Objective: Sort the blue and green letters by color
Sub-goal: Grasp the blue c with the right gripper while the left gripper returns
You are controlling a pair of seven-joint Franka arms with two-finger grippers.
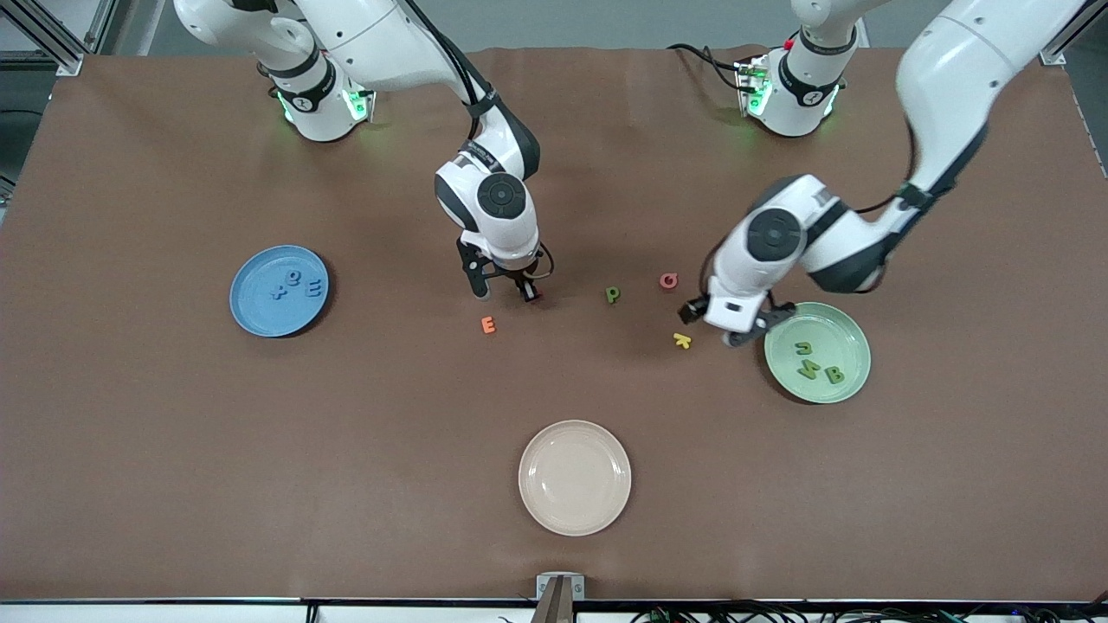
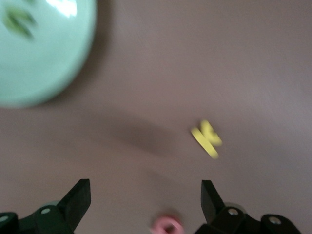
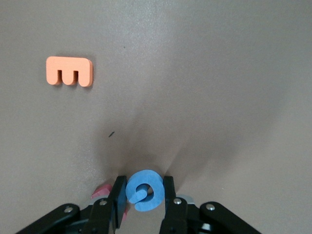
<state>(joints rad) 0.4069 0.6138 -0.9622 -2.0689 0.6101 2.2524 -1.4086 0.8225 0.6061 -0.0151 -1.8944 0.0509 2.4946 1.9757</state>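
Blue letter (image 3: 144,190) is pinched in the right gripper (image 3: 142,200); left gripper (image 2: 145,197) hangs spread wide.

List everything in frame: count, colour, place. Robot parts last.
Blue plate: 1, blue, toward the right arm's end of the table; holds 3 blue letters.
Green plate: 1, pale green, toward the left arm's end; holds 3 green letters.
Beige plate: 1, beige, mid-table, nearest the front camera.
Orange E: 1, orange, on the table near the right claw.
Green P: 1, green, mid-table.
Pink letters: 2, pink, one beside the P, one at the right claw.
Yellow K: 1, yellow, near the green plate.
Blue letter: 1, blue, in the right claw.
Right claw: shut on the blue letter, low over mid-table.
Left claw: open, empty, over the table beside the green plate.
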